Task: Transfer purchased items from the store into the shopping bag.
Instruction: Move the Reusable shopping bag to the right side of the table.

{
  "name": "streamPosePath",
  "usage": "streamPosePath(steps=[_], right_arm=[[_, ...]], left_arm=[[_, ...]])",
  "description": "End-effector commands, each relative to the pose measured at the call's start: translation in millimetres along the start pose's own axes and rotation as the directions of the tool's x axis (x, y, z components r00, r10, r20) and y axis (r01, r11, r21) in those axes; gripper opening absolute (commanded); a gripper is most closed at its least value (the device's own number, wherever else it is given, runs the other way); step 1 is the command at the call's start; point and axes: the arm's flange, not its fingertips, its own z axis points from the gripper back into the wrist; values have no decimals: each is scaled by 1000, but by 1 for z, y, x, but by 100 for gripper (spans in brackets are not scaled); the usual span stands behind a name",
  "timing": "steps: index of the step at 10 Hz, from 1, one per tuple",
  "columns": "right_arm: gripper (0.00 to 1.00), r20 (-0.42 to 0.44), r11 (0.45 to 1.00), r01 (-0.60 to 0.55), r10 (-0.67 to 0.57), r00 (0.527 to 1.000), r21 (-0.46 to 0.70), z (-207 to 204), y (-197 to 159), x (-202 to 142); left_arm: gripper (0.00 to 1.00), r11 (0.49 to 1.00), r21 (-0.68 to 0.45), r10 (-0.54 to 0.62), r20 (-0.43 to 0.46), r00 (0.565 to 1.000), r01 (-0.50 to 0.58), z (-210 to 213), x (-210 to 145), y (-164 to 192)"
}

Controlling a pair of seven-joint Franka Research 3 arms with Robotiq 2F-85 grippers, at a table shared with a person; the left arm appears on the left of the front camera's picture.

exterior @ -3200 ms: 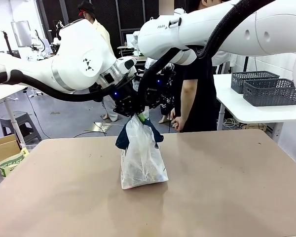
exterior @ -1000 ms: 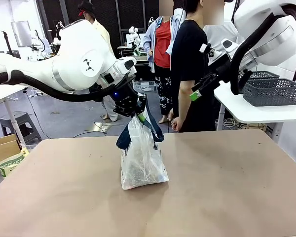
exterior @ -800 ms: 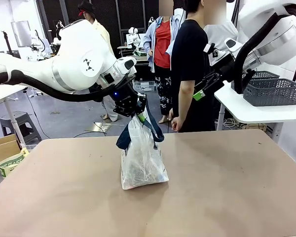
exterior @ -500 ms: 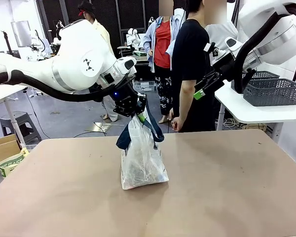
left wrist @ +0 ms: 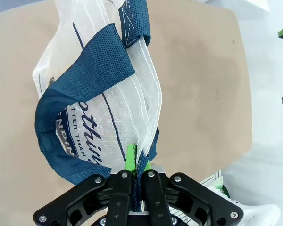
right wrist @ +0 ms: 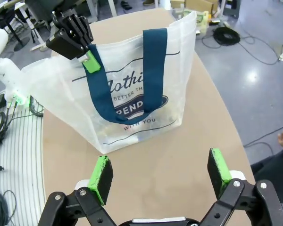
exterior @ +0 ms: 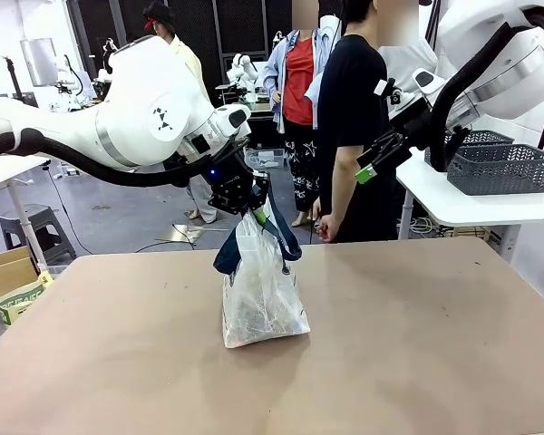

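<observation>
You have the left gripper (exterior: 251,210) clamped on the rim and navy handle of the shopping bag (exterior: 261,294) standing mid-table, while the right gripper (right wrist: 160,178) waits high with jaws apart, and no item is on the table to fetch.

Translucent woven-plastic shopping bag (right wrist: 132,113), navy webbing handles (left wrist: 85,75), matt table (exterior: 417,344)

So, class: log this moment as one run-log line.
left gripper: shut on bag rim | right gripper: open, raised | bag: standing on table
</observation>
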Motion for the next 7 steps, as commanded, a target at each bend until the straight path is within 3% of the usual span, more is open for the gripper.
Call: streamPosePath(steps=[1,7], right_arm=[[100,-1,1000,3,-3,1000,7,-2,1,-1],[100,-1,1000,3,-3,1000,7,-2,1,-1]], left_arm=[[0,1000,-9,12,-3,1000,-12,1,-1,1],[0,993,65,-95,-37,995,97,34,22,2]])
